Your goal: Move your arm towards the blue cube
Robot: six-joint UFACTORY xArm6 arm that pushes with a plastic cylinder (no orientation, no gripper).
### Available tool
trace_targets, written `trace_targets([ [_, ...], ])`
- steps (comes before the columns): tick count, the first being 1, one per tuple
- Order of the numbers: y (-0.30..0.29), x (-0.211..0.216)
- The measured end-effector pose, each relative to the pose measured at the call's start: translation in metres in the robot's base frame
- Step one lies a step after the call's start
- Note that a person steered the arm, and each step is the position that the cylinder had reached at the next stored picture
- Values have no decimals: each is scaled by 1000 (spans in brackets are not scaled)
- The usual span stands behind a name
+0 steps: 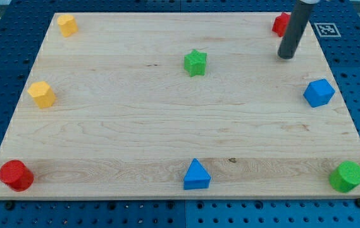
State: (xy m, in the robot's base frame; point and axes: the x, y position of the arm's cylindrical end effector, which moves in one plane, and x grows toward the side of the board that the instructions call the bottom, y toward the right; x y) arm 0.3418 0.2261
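Observation:
The blue cube sits near the right edge of the wooden board, about halfway down. My rod comes down from the view's top right, and my tip rests on the board above and to the left of the blue cube, a short gap away. A red block lies just behind the rod at the top right, partly hidden by it.
A green star is at upper centre. Yellow blocks sit at the top left and left edge. A red cylinder is bottom left, a blue triangular block bottom centre, a green cylinder bottom right.

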Motion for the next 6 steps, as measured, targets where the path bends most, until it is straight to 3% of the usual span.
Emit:
trace_targets([
  [2,85,17],
  [3,113,50],
  [5,118,172],
  [6,99,210],
])
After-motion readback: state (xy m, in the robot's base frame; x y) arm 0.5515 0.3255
